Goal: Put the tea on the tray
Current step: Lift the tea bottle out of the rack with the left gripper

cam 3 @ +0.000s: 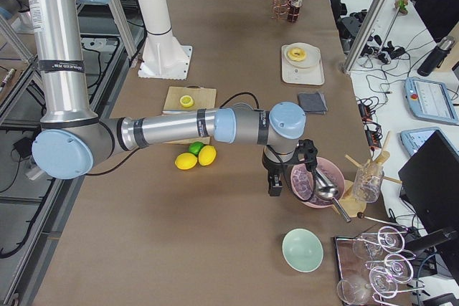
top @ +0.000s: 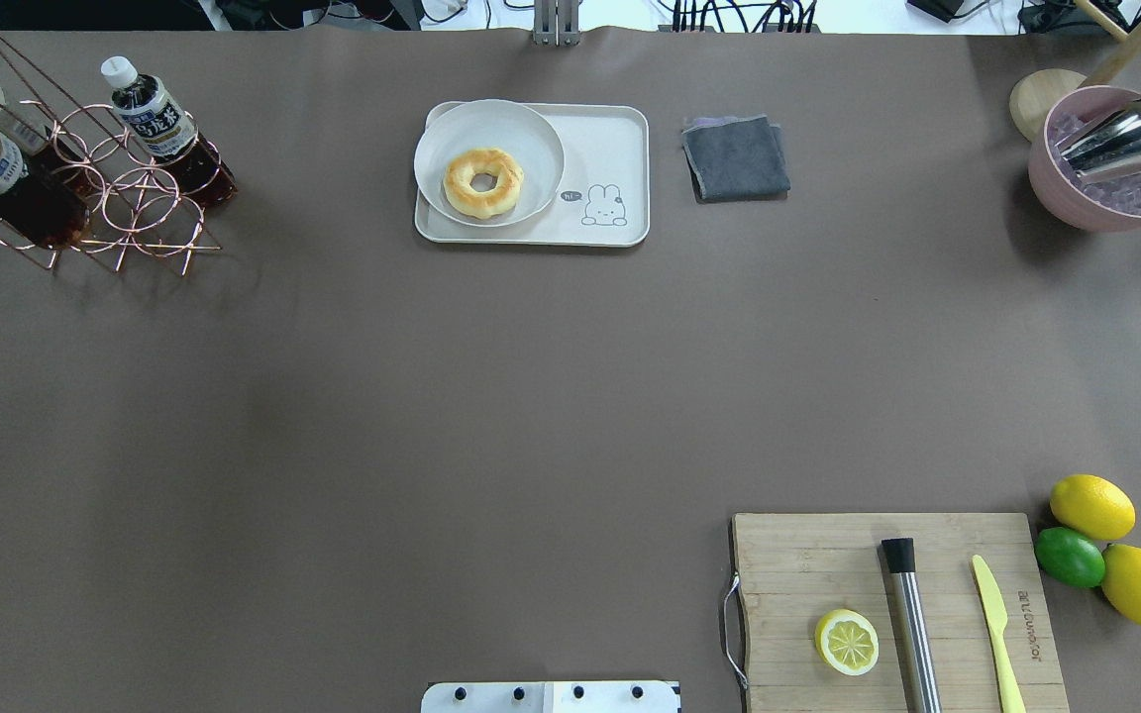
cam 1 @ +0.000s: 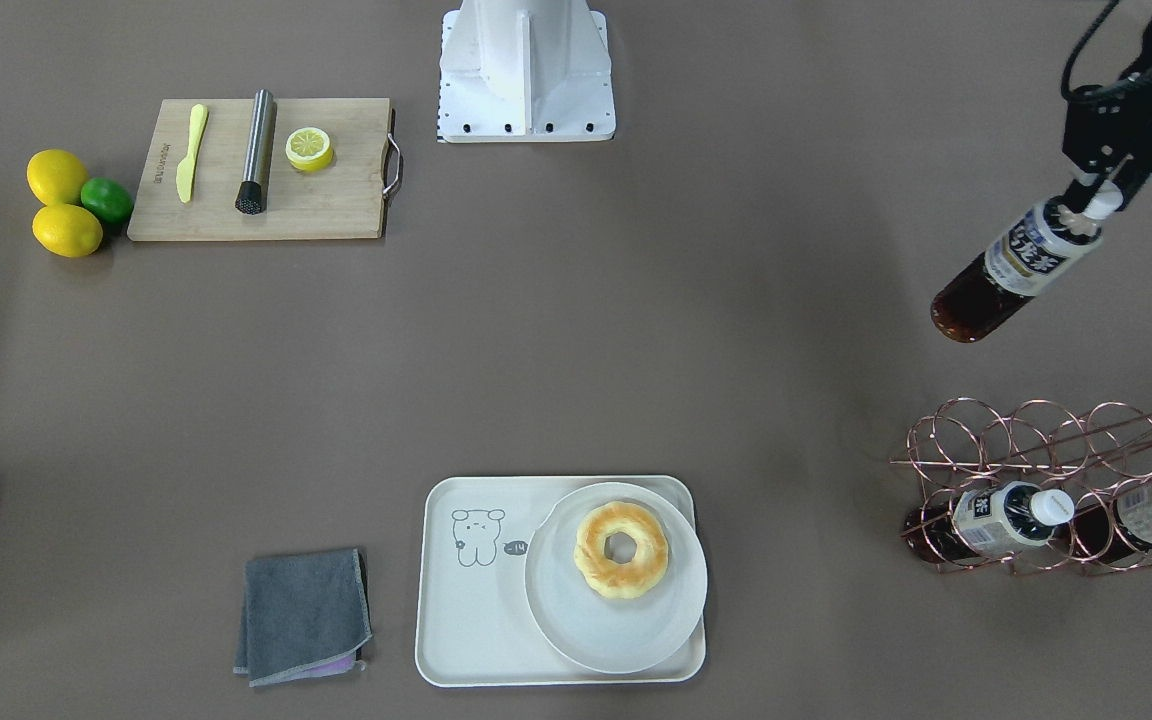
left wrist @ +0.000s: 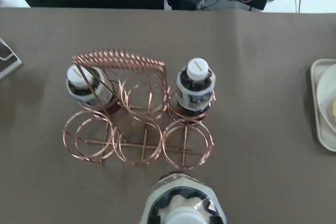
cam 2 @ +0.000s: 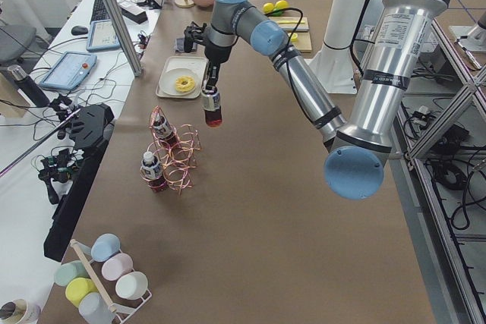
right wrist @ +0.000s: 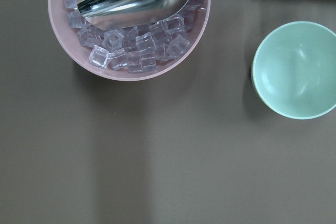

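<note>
Progress: pick-up looks done, since the tea (cam 1: 1034,252) hangs in the air, off the table (cam 1: 636,350) and outside the wire rack (cam 1: 1036,440); carry and set-down are left
Left gripper (cam 1: 1099,200): clamped on the tea at its white cap and neck, with the bottle hanging tilted below it
Right gripper (cam 3: 275,180): seen only from the side camera, beside the pink ice bowl (right wrist: 128,69); I cannot tell if it is open or closed
Tea's place: in the front-facing view, at 2 o'clock from the tray (cam 1: 456,620) and well apart from it, at 12 o'clock from the rack
Tray load: no bottle on it yet; the round plate (cam 1: 616,625) with a doughnut (cam 1: 596,550) fills its 3 o'clock half and reaches the rim there
Open room on tray: the bare 9 o'clock half around the bear drawing (cam 1: 477,537), bounded by the raised rim and the plate's edge
Path: the stretch of table between tea and tray carries nothing in these views
Edges to mind: the rack and the two other bottles (cam 1: 996,520) at 6 o'clock of the tea; the plate and doughnut, which a straight approach would likely cross, so height seems needed; the grey cloth (cam 1: 304,615) near the tray at 9 o'clock
</note>
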Motion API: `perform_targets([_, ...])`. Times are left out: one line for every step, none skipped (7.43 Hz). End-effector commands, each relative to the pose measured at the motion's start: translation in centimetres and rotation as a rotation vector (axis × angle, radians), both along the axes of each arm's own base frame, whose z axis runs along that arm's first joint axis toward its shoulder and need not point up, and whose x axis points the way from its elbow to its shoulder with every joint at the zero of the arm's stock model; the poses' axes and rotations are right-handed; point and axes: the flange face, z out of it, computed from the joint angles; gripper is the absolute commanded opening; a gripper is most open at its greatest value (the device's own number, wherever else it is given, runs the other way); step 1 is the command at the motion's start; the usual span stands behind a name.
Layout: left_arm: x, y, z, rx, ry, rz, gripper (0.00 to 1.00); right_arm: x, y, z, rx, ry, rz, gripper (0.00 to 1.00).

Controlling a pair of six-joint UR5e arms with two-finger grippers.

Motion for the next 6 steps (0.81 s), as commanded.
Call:
perform_targets([9.6, 4.0, -3.8, -0.073, 0.021, -0.032, 0.0, 0.0, -0.1, 0.1, 0.0, 0.005, -0.001, 1.0])
perform_targets([13.0, 4.3, -7.4, -0.11, 0.005, -0.028, 0.0, 0.0, -0.1, 0.1, 0.0, 0.006, -0.001, 1.0])
perform_targets([15.9, 4.3, -12.2, -0.147, -0.015, -0.045, 0.0, 0.0, -0.1, 0.1, -0.002, 0.003, 0.0, 1.0])
perform_targets([20.0, 4.8, -14.7, -0.166, -0.02, -0.068, 0.0, 0.0, -0.1, 0.4, -0.008, 0.0, 0.0, 1.0])
perform_targets([23.9, 4.6, -16.8, -0.179, -0.024, -0.08, 0.0, 0.0, 0.0, 0.7, -0.012, 0.0, -0.001, 1.0])
perform_targets([26.9, 4.5, -19.3, -0.196, -0.014, -0.106, 0.0, 0.0, 0.4, 0.9, -0.014, 0.001, -0.002, 1.0])
